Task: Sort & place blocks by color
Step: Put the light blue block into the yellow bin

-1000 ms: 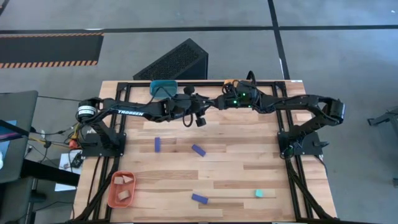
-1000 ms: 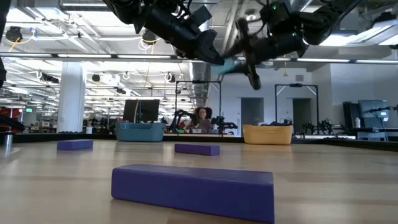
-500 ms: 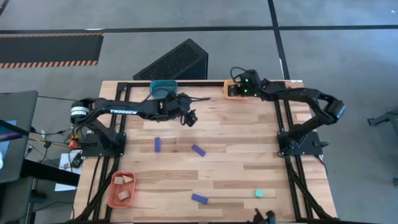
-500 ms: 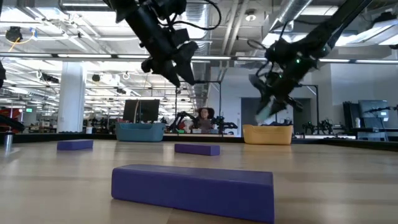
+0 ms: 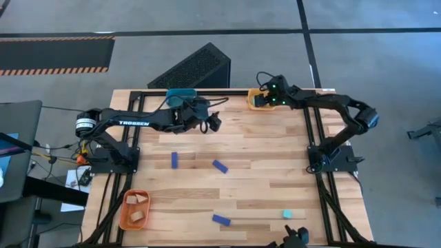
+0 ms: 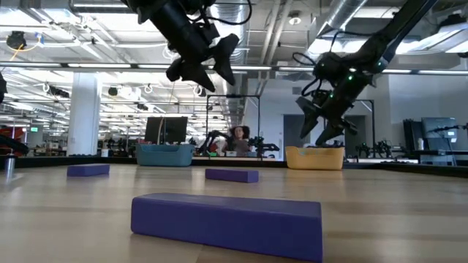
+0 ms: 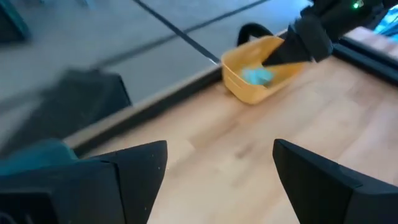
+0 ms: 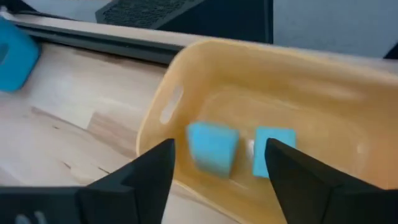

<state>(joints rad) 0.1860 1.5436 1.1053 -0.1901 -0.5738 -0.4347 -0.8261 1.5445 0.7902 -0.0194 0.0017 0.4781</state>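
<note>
- Wooden table point(image 5: 262, 176) on a grey floor, dark frame rails along its edges; beyond it the low view shows a large hall with ceiling lights and a seated person far off.
- Right gripper point(image 5: 263, 98) — hangs over the yellow tray point(image 5: 255, 105) at the far edge, right of centre; its fingers stand apart and hold nothing.
- Two cyan blocks point(image 8: 212, 147) lie side by side on that tray's floor, directly beneath those spread fingers.
- Left gripper point(image 5: 210, 122) — poised above bare wood near the far edge, just beside the teal tray point(image 5: 180, 96); fingers spread, nothing between them.
- Three dark blue bars rest on the table: one left of centre point(image 5: 175, 160), one near the centre point(image 5: 220, 166), one toward the near edge point(image 5: 221, 220).
- A lone cyan block point(image 5: 286, 214) sits near the near edge, right of centre, well apart from the yellow tray.
- Orange tray point(image 5: 122, 212) at the near left corner holds three tan wooden pieces point(image 5: 137, 199).
- Handling, as a judgement: the blocks look rigid, light and smooth-faced, unlikely to deform; a bar is best pinched across its short width near mid-length, a cyan chunk across two opposite flat faces.
- Legible writing: "TROSSEN" in white on the left arm point(image 5: 131, 124).
</note>
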